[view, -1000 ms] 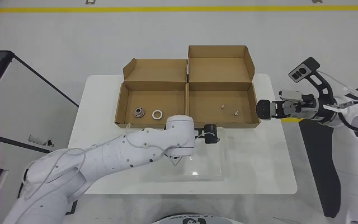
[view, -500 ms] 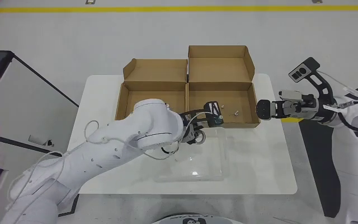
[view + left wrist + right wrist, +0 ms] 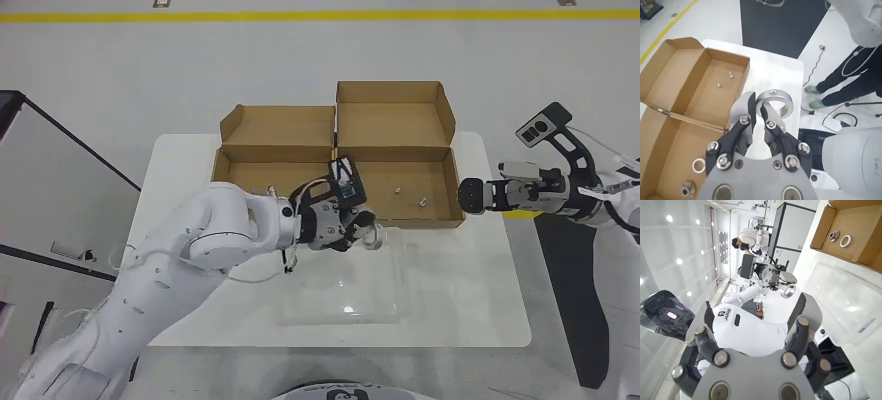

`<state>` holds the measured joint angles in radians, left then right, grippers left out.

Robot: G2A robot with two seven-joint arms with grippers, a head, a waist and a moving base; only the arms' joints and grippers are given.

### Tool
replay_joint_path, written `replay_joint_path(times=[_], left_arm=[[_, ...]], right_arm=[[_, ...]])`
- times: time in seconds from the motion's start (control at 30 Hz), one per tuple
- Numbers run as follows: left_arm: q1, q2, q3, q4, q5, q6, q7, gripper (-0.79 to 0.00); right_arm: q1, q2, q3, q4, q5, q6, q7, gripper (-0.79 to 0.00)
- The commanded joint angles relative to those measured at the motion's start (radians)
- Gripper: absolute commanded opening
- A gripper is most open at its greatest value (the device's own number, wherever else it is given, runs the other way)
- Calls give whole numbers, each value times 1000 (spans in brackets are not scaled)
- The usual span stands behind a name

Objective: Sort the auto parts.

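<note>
Top view, white tbl (image 3: 470,290), right box (image 3: 445,180), yellow line (image 3: 320,15)

The left arm (image 3: 200,260) is stretching forward and across, its wrist turning the left gripper (image 3: 366,236) toward the robot's right. Its 2 fingers (image 3: 752,106) are pinching the wall of a ring (image 3: 786,101), 1 outside and 1 through the hole. The right arm (image 3: 560,190) is lying level out at the side. The right gripper (image 3: 466,195) is pointing back toward the left one, its 2 fingers (image 3: 802,306) standing wide apart, gripping nothing.
</note>
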<state>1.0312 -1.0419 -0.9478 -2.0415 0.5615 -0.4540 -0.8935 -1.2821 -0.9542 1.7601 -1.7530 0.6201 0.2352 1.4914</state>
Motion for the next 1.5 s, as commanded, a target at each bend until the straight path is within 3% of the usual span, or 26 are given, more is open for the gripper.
replay_joint_path(times=[0.0,0.33,0.63,0.8,1.2,1.47], left_arm=[[43,7,-35,0,-6,-38,69,-785],[191,22,-157,12,-29,-206,385,-785],[243,19,-200,40,12,-365,615,-785],[270,14,-218,47,51,-406,727,-785],[316,2,-261,51,126,-506,952,-785],[316,-5,-273,8,163,-526,992,-785]], right_arm=[[0,0,0,0,0,0,0,0],[0,0,0,0,0,0,0,0],[0,0,0,0,0,0,0,0],[0,0,0,0,0,0,0,0],[0,0,0,0,0,0,0,0],[0,0,0,0,0,0,0,0]])
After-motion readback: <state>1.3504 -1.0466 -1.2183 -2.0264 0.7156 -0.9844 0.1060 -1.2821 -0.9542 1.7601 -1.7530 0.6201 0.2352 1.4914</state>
